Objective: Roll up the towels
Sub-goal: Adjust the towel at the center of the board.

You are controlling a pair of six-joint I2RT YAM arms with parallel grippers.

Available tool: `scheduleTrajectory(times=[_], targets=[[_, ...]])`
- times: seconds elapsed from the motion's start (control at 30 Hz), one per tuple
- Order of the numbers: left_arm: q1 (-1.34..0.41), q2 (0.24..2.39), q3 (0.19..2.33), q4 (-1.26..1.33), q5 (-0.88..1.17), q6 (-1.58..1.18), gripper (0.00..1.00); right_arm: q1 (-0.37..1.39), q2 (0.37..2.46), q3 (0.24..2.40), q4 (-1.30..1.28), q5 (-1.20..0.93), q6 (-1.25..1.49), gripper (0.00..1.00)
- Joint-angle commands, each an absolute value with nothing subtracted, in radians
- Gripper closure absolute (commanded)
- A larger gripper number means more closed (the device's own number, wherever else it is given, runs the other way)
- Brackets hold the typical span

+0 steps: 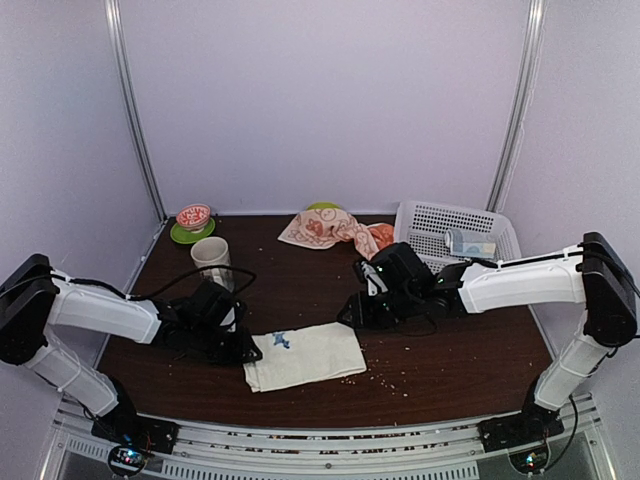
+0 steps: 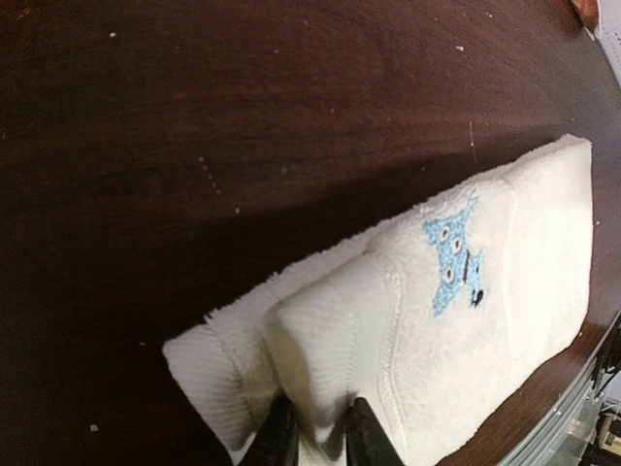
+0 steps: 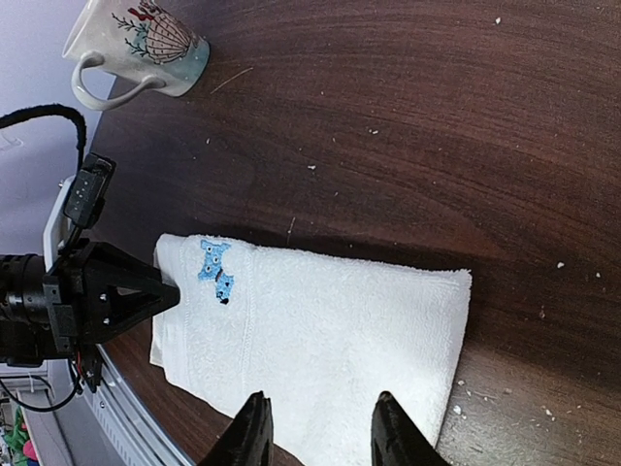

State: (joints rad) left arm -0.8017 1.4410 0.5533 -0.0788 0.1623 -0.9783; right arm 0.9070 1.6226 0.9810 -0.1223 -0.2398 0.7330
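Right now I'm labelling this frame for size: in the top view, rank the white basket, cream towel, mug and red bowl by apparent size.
1. white basket and cream towel, about alike; the basket is farther and partly hidden, so no ranking.
2. mug.
3. red bowl.

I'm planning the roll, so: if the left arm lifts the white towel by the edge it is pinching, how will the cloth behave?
Probably floppy: the white towel bunches into a soft ridge between the left fingers. Lifted by that edge, it would likely sag and its folded layers open. It looks light, and its nubby pile should resist slipping.
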Motion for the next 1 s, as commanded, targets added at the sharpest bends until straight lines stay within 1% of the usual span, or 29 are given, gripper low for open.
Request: scheduleTrajectory(times=[0.0,0.13,0.17,0.67,0.97], targets=[[-0.798,1.448,0.558,-0.074,0.18,-0.97,0.86,0.898,1.583,0.966,-0.108,-0.241,0.734,0.65],[-0.798,1.424,0.566,-0.092,0.173,-0.958,0.96,0.896,1.58,0.963,-0.108,-0.241,0.734,0.66],[-0.798,1.418,0.568,-0.098,0.171,-0.956,1.0,0.896,1.58,0.963,-0.108,-0.241,0.733,0.66],[-0.798,1.276,0.614,-0.218,0.145,-0.945,1.0,0.89,1.587,0.964,-0.1,-0.245,0.732,0.69],[-0.798,1.189,0.588,-0.315,0.107,-0.97,1.0,0.888,1.599,0.962,-0.098,-0.251,0.737,0.67]])
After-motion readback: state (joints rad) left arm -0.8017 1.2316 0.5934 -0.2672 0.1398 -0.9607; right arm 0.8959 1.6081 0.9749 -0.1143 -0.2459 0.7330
